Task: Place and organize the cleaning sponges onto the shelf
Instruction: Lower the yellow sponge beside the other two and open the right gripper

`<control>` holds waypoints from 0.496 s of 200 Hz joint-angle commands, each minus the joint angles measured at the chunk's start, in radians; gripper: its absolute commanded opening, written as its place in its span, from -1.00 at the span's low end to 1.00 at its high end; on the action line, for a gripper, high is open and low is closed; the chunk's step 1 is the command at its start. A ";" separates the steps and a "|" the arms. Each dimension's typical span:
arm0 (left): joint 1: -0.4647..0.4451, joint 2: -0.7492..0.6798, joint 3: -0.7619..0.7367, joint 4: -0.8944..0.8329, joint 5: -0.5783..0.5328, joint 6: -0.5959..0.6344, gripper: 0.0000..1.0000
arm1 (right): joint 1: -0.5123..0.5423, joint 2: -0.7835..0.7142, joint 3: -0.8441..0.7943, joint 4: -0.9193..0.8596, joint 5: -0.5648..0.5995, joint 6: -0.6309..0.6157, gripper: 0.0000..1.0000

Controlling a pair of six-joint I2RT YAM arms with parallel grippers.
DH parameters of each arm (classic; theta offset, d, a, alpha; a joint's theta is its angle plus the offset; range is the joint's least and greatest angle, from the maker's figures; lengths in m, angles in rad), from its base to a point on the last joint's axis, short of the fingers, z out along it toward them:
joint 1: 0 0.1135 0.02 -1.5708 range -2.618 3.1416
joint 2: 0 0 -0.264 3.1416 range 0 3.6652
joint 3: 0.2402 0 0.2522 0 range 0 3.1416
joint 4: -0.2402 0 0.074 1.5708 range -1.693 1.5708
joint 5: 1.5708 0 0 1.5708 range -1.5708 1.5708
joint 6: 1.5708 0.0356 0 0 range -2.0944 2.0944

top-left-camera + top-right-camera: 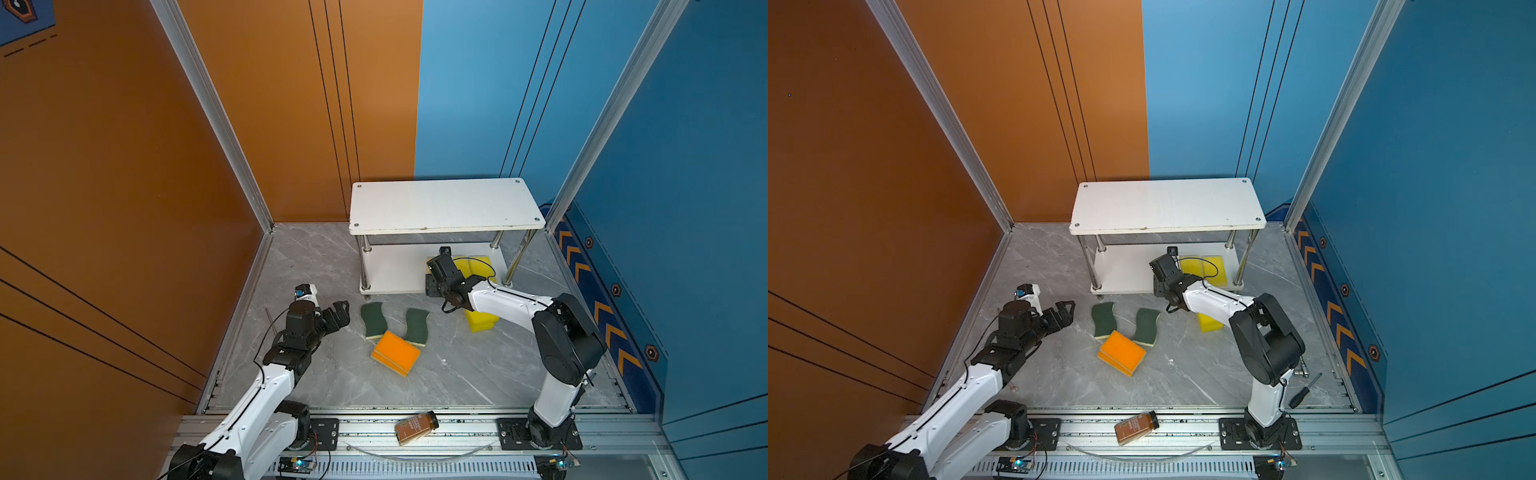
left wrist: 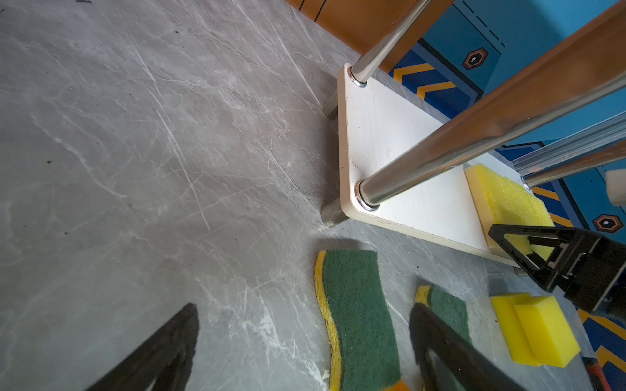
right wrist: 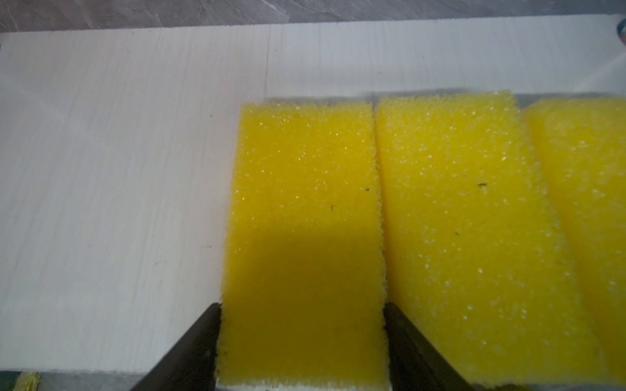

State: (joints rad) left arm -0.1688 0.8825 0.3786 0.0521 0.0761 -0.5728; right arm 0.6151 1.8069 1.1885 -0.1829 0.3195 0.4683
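In both top views the shelf [image 1: 444,205], two white boards on chrome posts, stands at the back of the grey marbled bench [image 1: 316,374]. Its top board leaves most of the lower one in view, where yellow sponges [image 1: 478,270] show only in part behind the right arm [image 1: 511,301], whose wrist covers its own tips. The loose yellow sponges [image 1: 482,324] on the bench lie half hidden under that arm. Two wavy green sponges [image 1: 374,319] and stacked orange sponges [image 1: 397,351] lie in the open, near the left fingers [image 1: 341,313], which are spread wide and empty. In the left wrist view the left fingers are blurred and dark; one covers part of a coarse green top. The right fingers [image 2: 520,259] sit at the lower board's front edge, over a porous yellow sponge. In the right wrist view three yellow sponges lie side by side on the board, one cut off by the frame. The fingers stand against both sides of the end one beside bare board; whether they press it cannot be told.
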 commanded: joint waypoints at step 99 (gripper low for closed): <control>0.011 -0.019 0.025 -0.011 0.008 0.010 0.95 | 0.016 -0.102 0.008 -0.032 0.024 -0.046 0.65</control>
State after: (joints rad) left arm -0.1680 0.8776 0.3786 0.0521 0.0761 -0.5732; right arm 0.6224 1.7821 1.1885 -0.1913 0.3195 0.4408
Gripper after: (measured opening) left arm 0.978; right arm 0.804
